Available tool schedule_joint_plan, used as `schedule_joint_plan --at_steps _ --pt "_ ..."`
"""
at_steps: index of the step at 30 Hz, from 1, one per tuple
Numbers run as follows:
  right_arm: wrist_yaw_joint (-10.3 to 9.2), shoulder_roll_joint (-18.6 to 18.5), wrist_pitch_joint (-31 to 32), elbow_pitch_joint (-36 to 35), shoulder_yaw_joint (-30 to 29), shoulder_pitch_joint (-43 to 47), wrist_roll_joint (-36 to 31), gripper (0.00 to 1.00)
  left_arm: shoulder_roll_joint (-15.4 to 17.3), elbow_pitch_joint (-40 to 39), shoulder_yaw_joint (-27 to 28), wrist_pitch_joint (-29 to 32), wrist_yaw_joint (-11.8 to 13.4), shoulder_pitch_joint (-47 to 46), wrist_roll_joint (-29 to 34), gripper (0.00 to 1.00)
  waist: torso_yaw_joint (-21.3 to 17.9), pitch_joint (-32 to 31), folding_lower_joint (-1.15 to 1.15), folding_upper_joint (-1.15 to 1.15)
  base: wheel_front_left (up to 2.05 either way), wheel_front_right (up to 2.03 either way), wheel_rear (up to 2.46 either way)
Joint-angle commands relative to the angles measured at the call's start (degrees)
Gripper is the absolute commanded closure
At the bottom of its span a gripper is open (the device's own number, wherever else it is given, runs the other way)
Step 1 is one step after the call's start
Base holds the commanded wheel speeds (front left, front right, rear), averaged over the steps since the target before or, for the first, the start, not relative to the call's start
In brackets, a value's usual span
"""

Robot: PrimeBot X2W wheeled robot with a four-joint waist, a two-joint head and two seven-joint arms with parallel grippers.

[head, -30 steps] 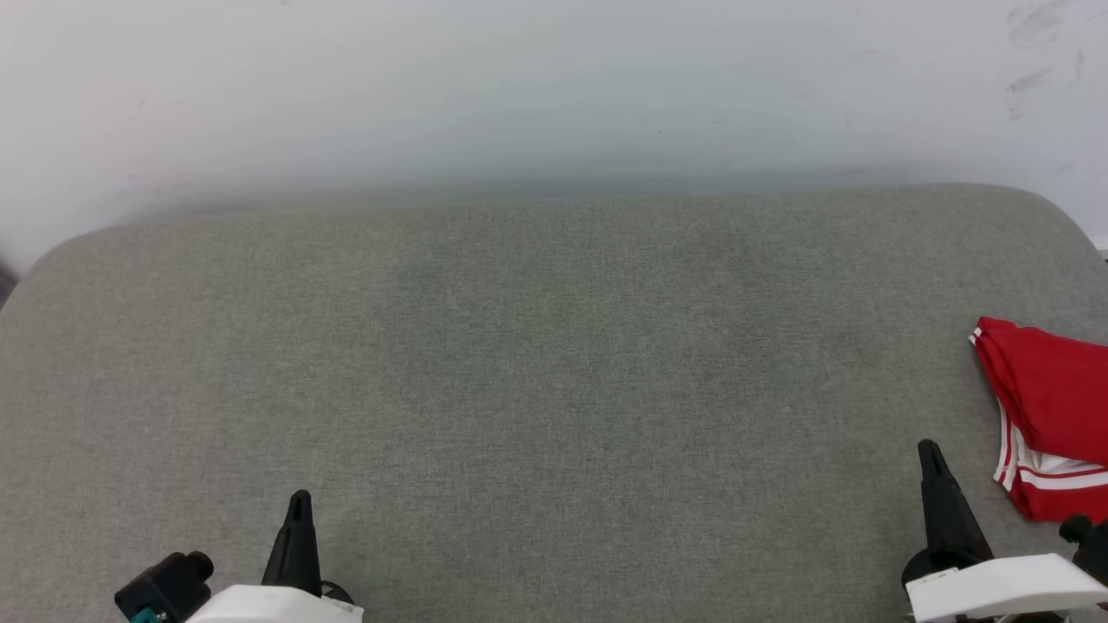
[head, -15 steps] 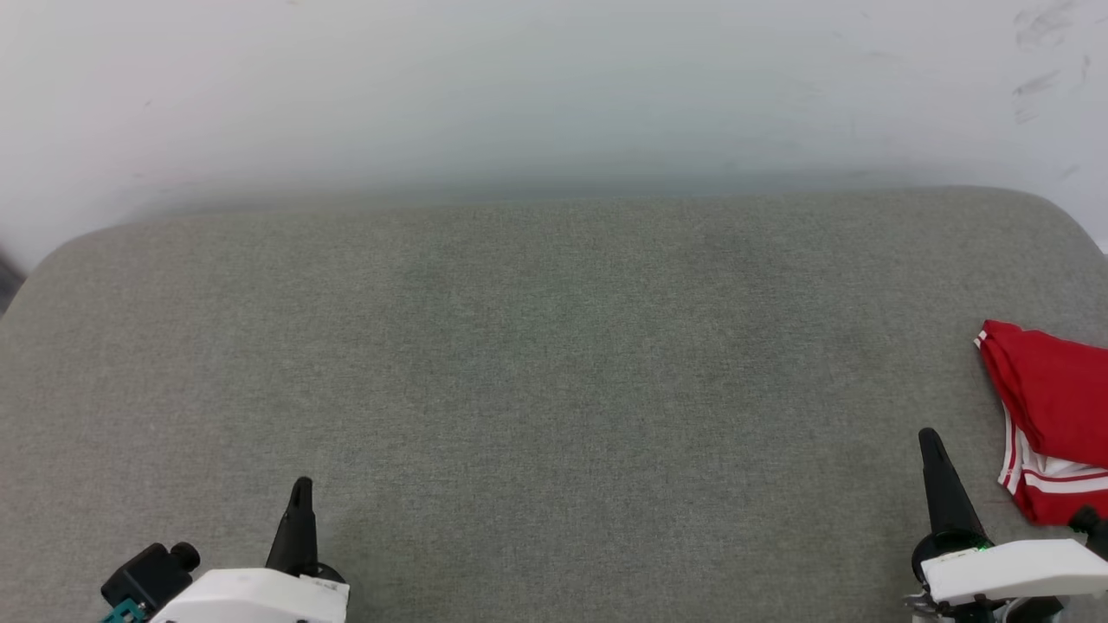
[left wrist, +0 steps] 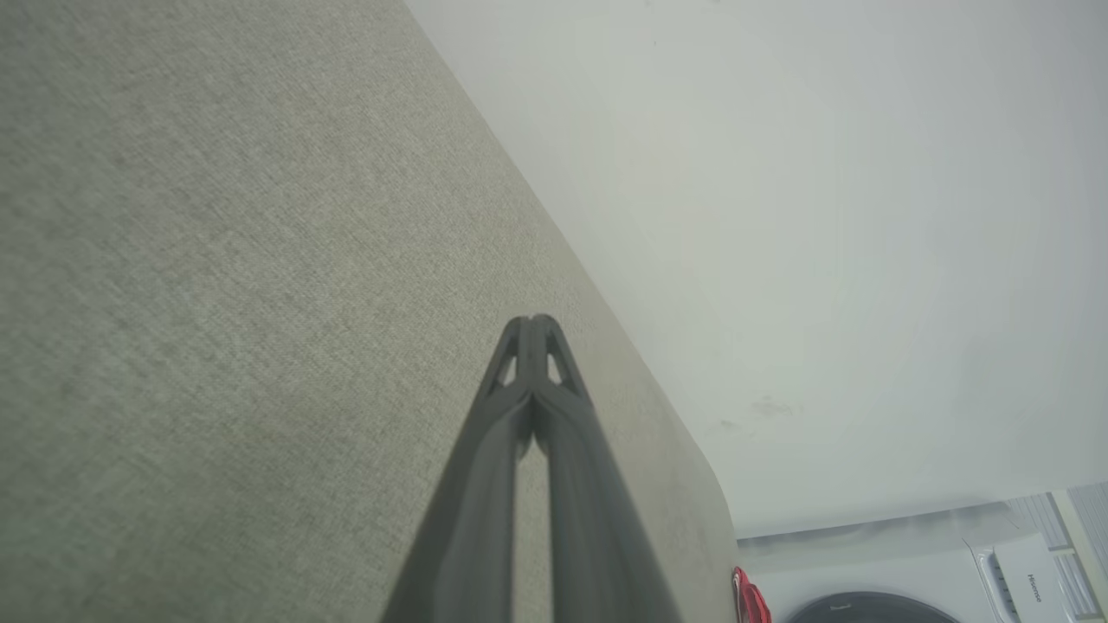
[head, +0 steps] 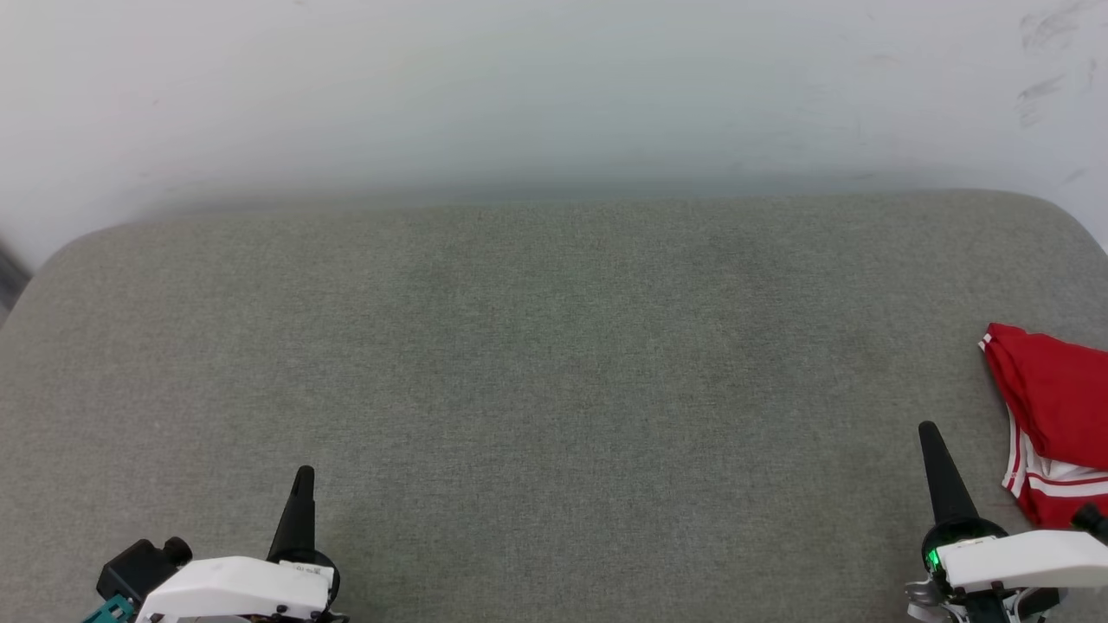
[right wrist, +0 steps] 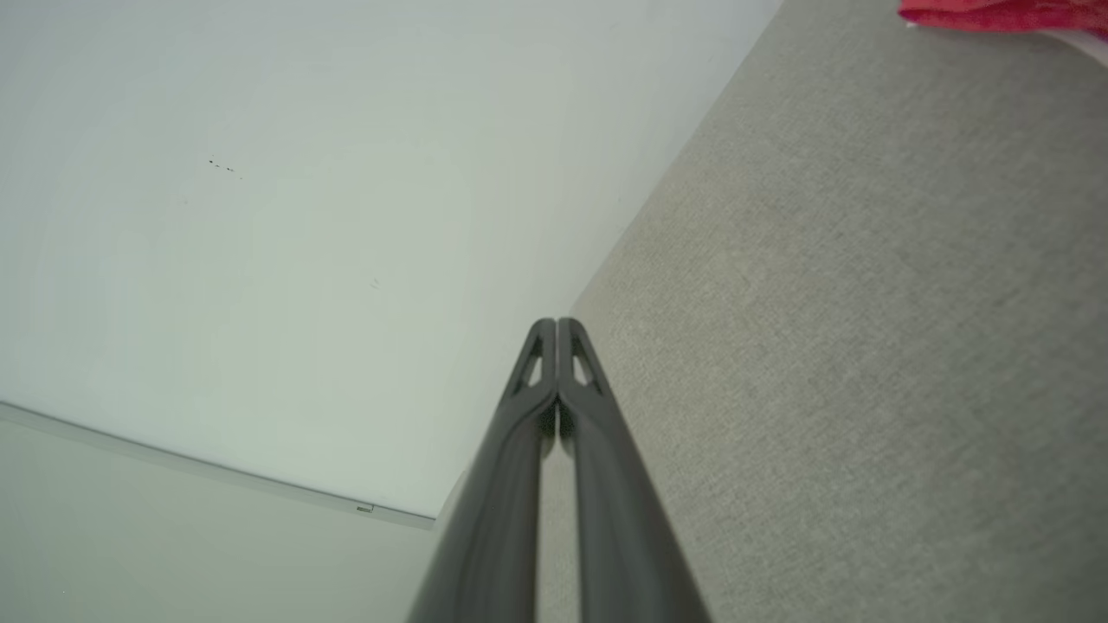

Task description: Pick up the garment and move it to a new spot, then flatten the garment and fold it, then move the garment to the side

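Over at the right edge of the grey fabric worktop lay the red garment with white striped trim, partly cut off by the head view. Just to its left, fingers apart from the cloth, the right claw was clenched and empty. Well apart, the left claw was likewise clenched on nothing.

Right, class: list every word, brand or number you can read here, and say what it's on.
"Hisense": on the washer, in the left wrist view.
Garment: no print shows.
Left arm's label: too small to read.
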Motion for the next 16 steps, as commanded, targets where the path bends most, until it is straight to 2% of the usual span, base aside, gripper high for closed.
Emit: schedule_joint_plan --at_steps 1,16 --pt "-0.01 -0.5 0.4 -0.2 -0.2 -1.5 1.6 1.00 0.4 -0.2 0.3 0.3 -0.4 -1.6 -1.7 1.00 0.0 0.0 0.00 0.00 0.00 0.00 0.00" --pt "-0.01 -0.4 2.6 0.7 -0.6 -2.7 9.9 1.00 0.3 0.9 1.2 2.5 -1.7 -3.2 -10.6 1.00 0.5 -0.1 0.00 0.00 0.00 0.00 0.00"
